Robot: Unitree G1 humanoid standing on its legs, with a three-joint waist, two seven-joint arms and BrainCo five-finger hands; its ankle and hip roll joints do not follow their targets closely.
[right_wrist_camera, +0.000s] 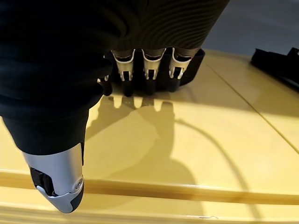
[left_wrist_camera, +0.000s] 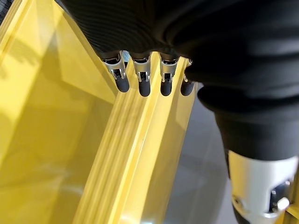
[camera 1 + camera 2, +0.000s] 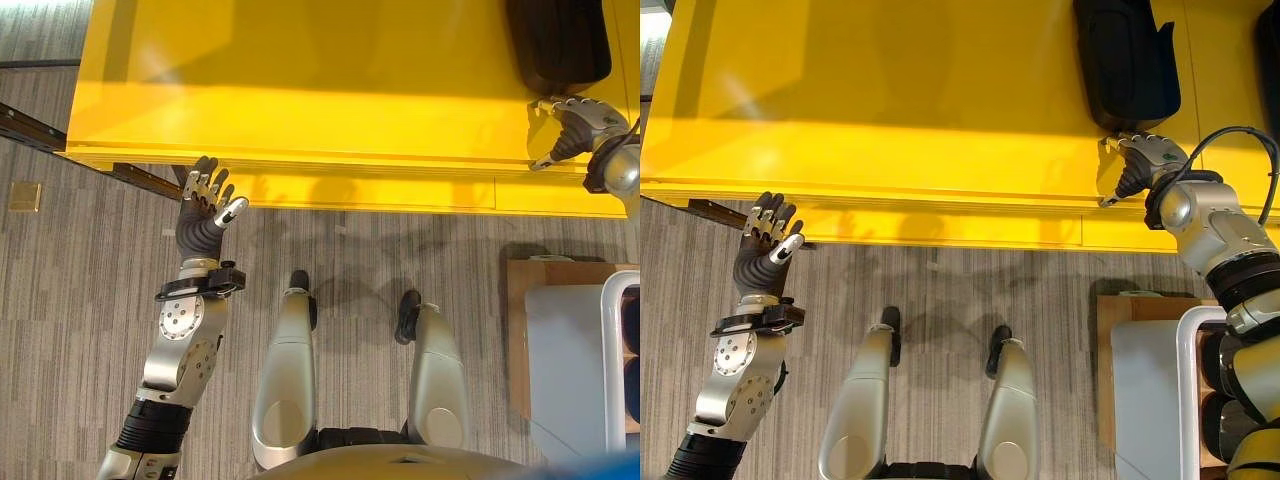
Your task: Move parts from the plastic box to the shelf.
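Big yellow shelf (image 3: 300,90) runs across the top, with a black molded part (image 3: 1127,62) already lying on it. Right hand (image 3: 1145,160) sits just in front of that part, fingers loosely spread, holding nothing. Left hand (image 3: 205,205) hovers open at the shelf's front edge. Part looks like stiff, light, smooth plastic, so I'd grab across its narrow middle.

Both head eyes look straight down on the glossy yellow shelf top (image 3: 300,90) and share its front edge, which each wrist camera views closely.
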